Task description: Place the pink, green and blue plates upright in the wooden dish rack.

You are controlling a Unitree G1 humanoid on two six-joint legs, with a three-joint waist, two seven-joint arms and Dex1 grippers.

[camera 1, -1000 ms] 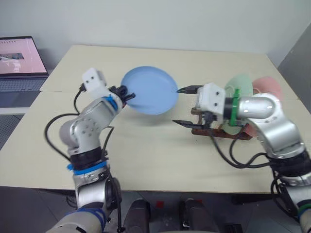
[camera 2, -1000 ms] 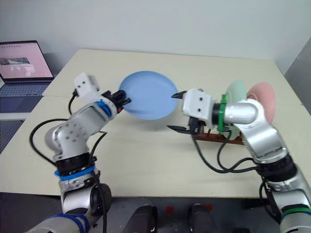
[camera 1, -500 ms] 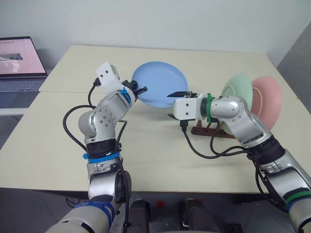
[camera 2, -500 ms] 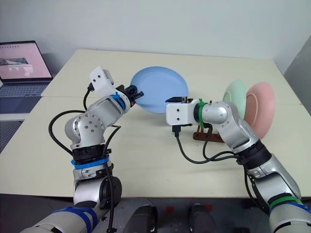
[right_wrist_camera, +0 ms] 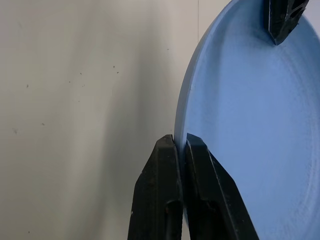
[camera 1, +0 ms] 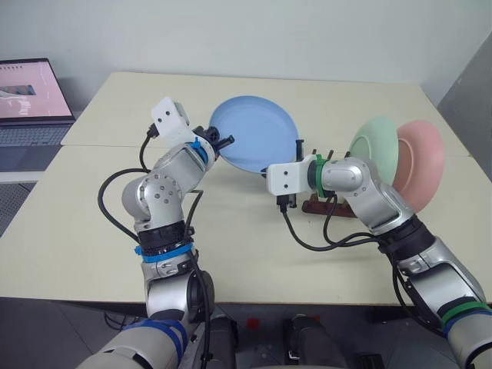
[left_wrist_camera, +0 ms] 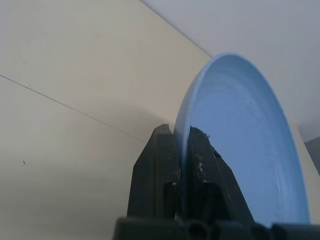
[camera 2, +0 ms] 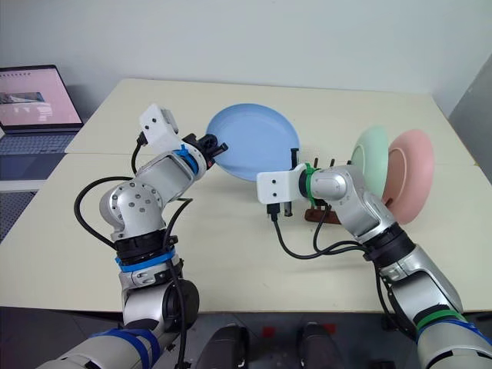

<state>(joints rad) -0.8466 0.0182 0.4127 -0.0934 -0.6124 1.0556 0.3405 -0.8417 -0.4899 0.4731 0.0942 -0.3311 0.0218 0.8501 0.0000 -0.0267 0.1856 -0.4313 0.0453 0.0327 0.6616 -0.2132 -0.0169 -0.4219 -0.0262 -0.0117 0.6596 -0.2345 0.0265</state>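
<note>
Above the table's (camera 1: 231,254) middle, the blue plate (camera 1: 257,142) hangs tilted, its rim clamped between the left gripper (left_wrist_camera: 181,150) jaws and, opposite, the right gripper (right_wrist_camera: 180,150) jaws.

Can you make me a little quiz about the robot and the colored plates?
1. True or false: the blue plate is lying flat on the table.
2. Which plates already stand in the wooden dish rack? A) blue and pink B) green and pink C) only green
3. Fill in: the left gripper and the right gripper are both shut on the ____ plate's rim.

Key:
1. False. It is held up off the table between both grippers.
2. B. The green plate and pink plate stand upright there.
3. Blue.
</note>
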